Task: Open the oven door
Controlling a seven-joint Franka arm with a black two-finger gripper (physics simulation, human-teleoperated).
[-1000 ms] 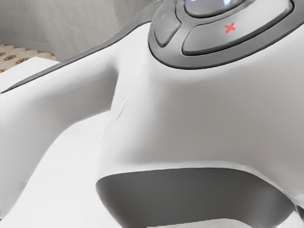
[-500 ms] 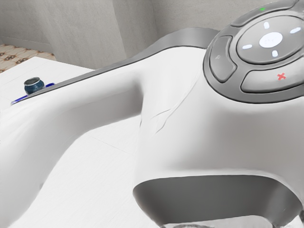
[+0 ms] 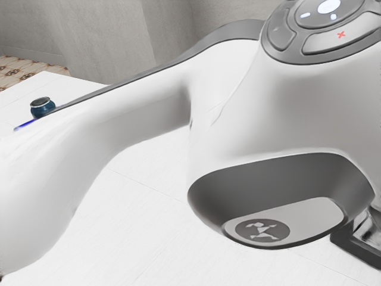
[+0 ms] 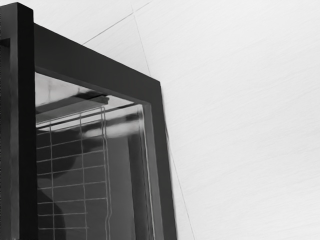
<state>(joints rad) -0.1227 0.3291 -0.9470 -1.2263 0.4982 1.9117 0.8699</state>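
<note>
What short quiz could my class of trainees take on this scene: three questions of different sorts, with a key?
1. True or false: in the wrist view, the frame around the glass is dark.

2. Multiple choice: toward which part of the exterior view does the blue jar stand?
A) the exterior view's right
B) its middle
C) the exterior view's left

3. Fill in the missing word: on the button panel of the white arm, the cross is coloured ____.

Key: 1 true; 2 C; 3 red.
</note>
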